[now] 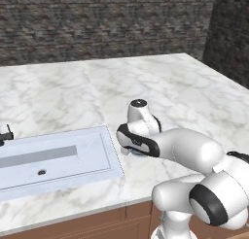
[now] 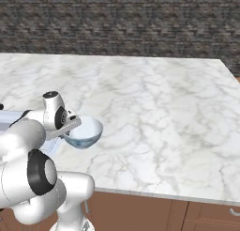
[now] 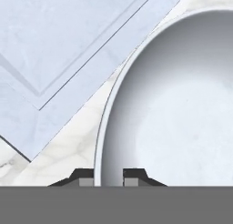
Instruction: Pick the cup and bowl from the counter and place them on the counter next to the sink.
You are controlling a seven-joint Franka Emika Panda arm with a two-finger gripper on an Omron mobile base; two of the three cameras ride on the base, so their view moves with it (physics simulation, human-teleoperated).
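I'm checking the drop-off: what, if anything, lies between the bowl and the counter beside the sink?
Nothing visible. The hand straddles the rim of the bowl, already beside the sink, with bare counter between them.

The arm's wrist covers nearly all of the bowl (image 1: 138,153) in the left base view, just a teal sliver peeks out under it. From the right base side the hand is at the bowl's left rim, and you can see how the jaws sit on it. In the hand view the bowl runs off the right edge. The sink (image 1: 58,158) is cut by the left edge, and its tap (image 1: 6,135) is gone too.
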